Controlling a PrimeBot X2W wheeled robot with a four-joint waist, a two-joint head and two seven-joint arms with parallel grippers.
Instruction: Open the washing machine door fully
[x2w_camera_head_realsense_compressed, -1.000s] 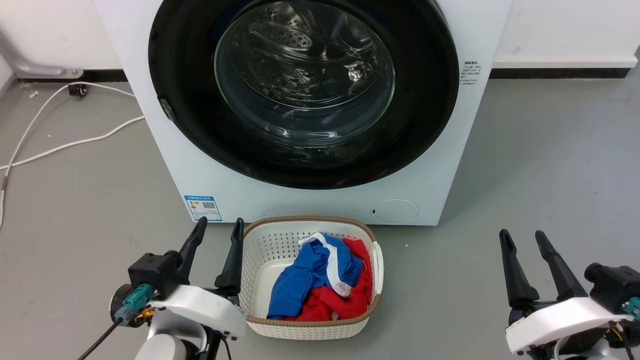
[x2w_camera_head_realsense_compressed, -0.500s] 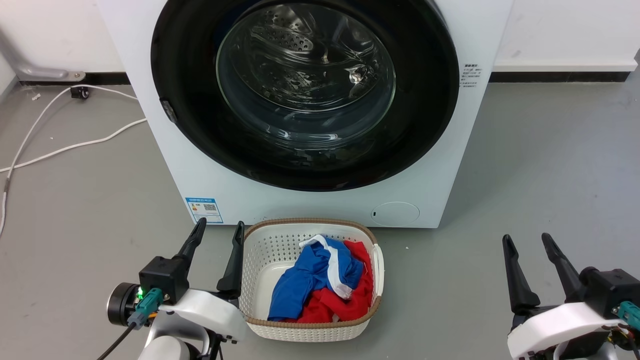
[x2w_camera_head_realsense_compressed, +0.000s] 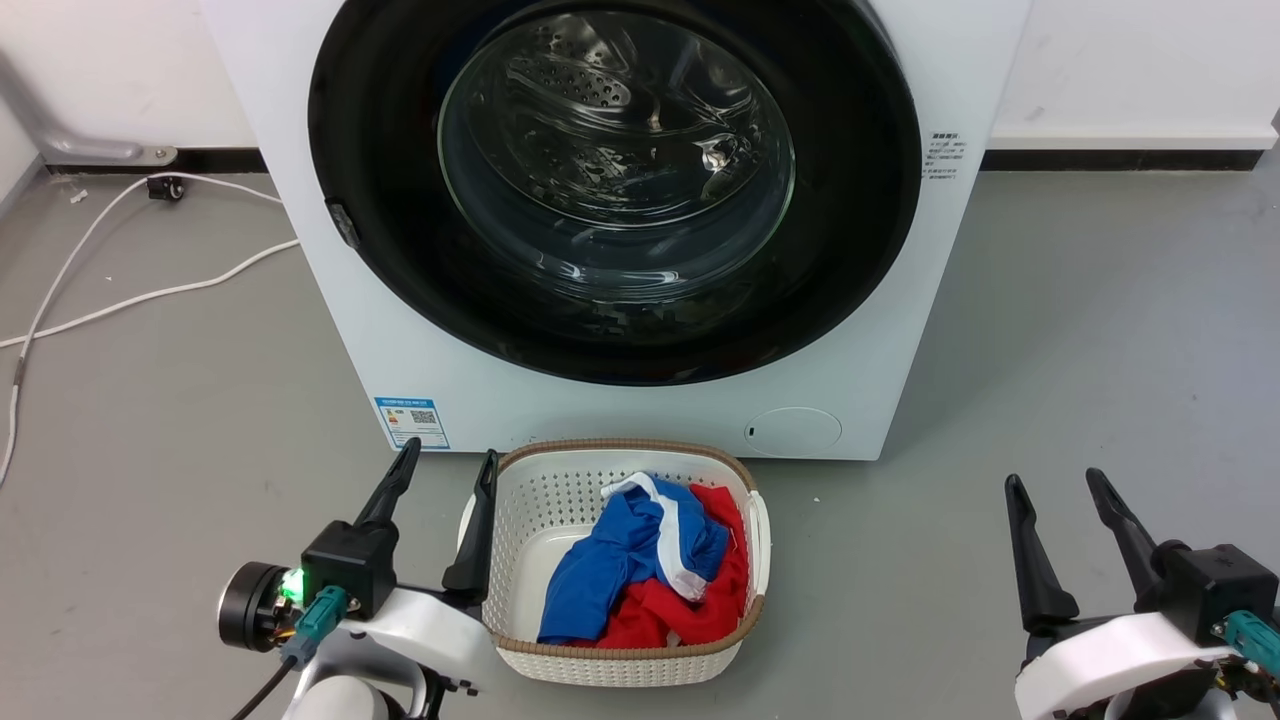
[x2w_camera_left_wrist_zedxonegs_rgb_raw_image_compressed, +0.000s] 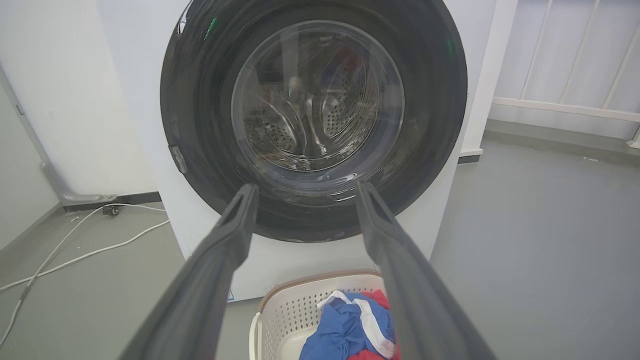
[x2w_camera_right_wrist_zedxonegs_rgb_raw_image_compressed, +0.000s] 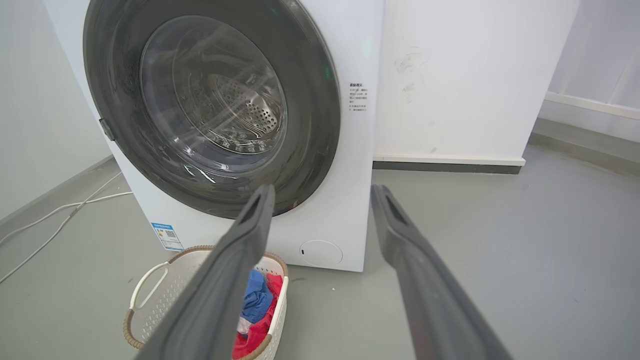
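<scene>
The white washing machine (x2w_camera_head_realsense_compressed: 620, 410) (x2w_camera_left_wrist_zedxonegs_rgb_raw_image_compressed: 145, 100) (x2w_camera_right_wrist_zedxonegs_rgb_raw_image_compressed: 357, 150) stands ahead on the grey floor. Its washing machine door (x2w_camera_head_realsense_compressed: 860, 200) (x2w_camera_left_wrist_zedxonegs_rgb_raw_image_compressed: 430, 90) (x2w_camera_right_wrist_zedxonegs_rgb_raw_image_compressed: 310, 100), a glossy black disc with a clear bulging window, lies flush against the front. A small hinge piece (x2w_camera_head_realsense_compressed: 343, 224) sits on the door's left rim. My left gripper (x2w_camera_head_realsense_compressed: 448, 464) (x2w_camera_left_wrist_zedxonegs_rgb_raw_image_compressed: 305, 192) is open, low at the left beside the basket. My right gripper (x2w_camera_head_realsense_compressed: 1055, 482) (x2w_camera_right_wrist_zedxonegs_rgb_raw_image_compressed: 322, 192) is open too, low at the right over bare floor. Both are well short of the door.
A white perforated laundry basket (x2w_camera_head_realsense_compressed: 520, 500) (x2w_camera_left_wrist_zedxonegs_rgb_raw_image_compressed: 280, 310) (x2w_camera_right_wrist_zedxonegs_rgb_raw_image_compressed: 150, 300) holding blue and red clothes stands on the floor right before the machine. White cables (x2w_camera_head_realsense_compressed: 120, 290) trail across the floor at the left. A wall runs behind.
The whole head view has shifted slightly down and right, so the camera moved. My left gripper has turned a little and shifted right; the right one turned slightly.
</scene>
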